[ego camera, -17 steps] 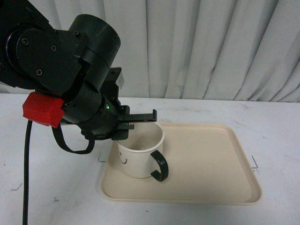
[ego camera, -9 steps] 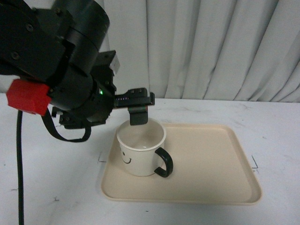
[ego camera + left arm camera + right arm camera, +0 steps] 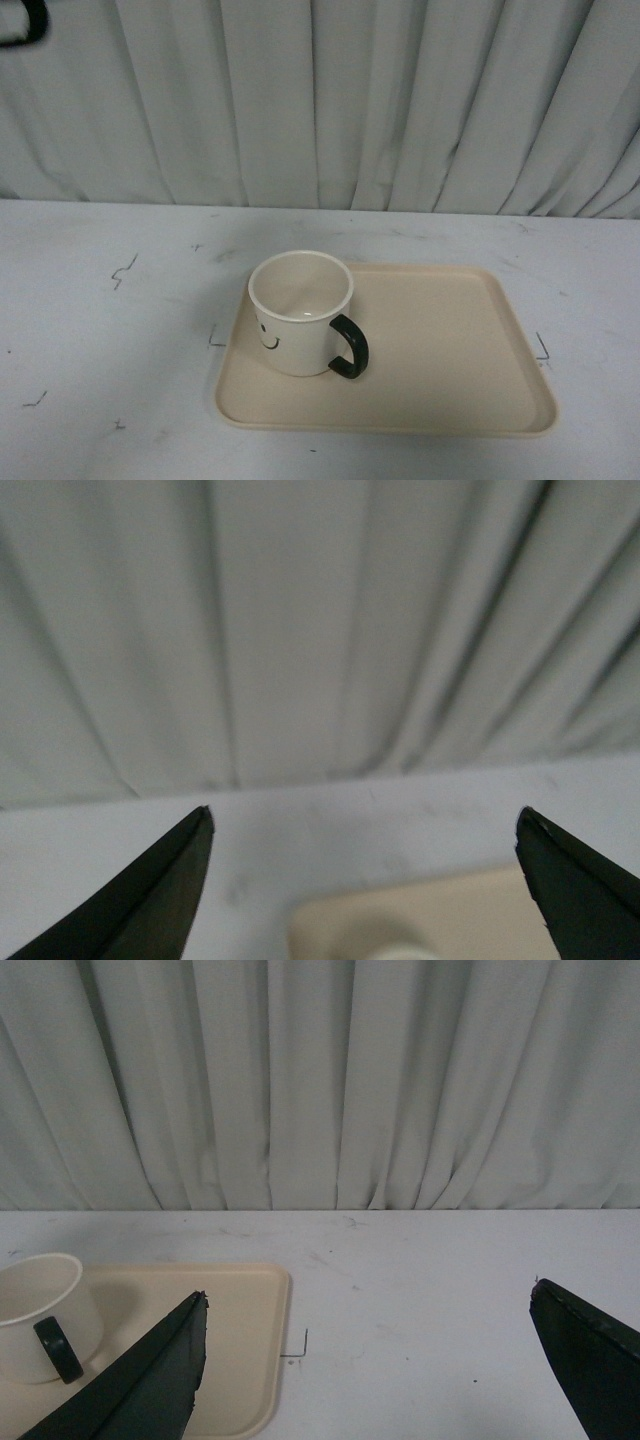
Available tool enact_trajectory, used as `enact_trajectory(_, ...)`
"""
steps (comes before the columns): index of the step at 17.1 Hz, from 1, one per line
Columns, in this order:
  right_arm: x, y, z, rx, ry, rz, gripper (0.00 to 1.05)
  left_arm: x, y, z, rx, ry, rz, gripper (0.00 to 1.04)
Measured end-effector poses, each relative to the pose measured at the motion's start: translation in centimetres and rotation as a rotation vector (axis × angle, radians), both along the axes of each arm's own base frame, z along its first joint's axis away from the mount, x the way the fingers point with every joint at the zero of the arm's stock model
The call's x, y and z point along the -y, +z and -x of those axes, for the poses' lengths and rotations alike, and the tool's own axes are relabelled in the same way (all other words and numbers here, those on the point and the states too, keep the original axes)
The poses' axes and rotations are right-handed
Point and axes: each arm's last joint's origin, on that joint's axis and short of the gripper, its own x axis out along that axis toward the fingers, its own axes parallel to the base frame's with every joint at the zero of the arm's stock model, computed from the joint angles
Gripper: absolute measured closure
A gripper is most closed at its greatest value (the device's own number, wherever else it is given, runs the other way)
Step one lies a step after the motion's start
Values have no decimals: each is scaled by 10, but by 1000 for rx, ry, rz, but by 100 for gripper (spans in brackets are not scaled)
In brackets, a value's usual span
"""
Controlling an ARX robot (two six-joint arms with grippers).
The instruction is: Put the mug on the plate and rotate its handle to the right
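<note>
The cream mug (image 3: 297, 313) stands upright on the left part of the beige plate (image 3: 450, 340). Its black handle (image 3: 349, 351) points to the front right, and part of the smiley face shows on its front left. In the right wrist view the mug (image 3: 40, 1315) with its handle (image 3: 58, 1349) sits on the plate (image 3: 235, 1340). My left gripper (image 3: 365, 820) is open and empty, high over the plate's far left corner (image 3: 330, 925); the mug's rim barely shows at that picture's edge. My right gripper (image 3: 368, 1305) is open and empty, over the table to the right of the plate. Neither gripper shows in the front view.
A white table (image 3: 110, 330) with small dark marks carries the plate. A pleated white curtain (image 3: 400, 100) hangs behind it. Thin black corner marks (image 3: 543, 350) lie on the table beside the plate. A dark cable loop (image 3: 25, 22) shows at the upper left corner.
My left arm, which was right over the mug's rim, has risen and left the front view. The mug stays on the plate, its handle now further right than a second ago.
</note>
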Motion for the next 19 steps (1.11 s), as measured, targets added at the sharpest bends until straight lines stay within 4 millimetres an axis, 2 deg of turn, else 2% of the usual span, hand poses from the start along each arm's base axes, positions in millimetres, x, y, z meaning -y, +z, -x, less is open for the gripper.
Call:
enact_trajectory(2,0,0,0,-1,0,0,6,-23,4,30,155,128,-11,29)
enact_trajectory(3,0,0,0,0,-1,0,6,-33,0,41,170,153,-16,35)
enact_trajectory(4,0,0,0,0,0,0,6,-55,-7,66,183,203,-30,47)
enact_trajectory(5,0,0,0,0,0,0,6,-66,-14,85,221,215,-24,60)
enact_trajectory(6,0,0,0,0,0,0,6,-70,-22,97,237,195,-21,72)
enact_trajectory(8,0,0,0,0,0,0,6,-80,-53,114,189,180,-35,97)
enact_trajectory(9,0,0,0,0,0,0,6,-84,-63,121,179,187,-41,103)
enact_trajectory(13,0,0,0,0,0,0,6,-96,-87,149,191,183,-37,103)
enact_trajectory(15,0,0,0,0,0,0,6,-109,-94,158,196,207,-37,103)
enact_trajectory(19,0,0,0,0,0,0,6,-107,-106,174,194,183,-36,103)
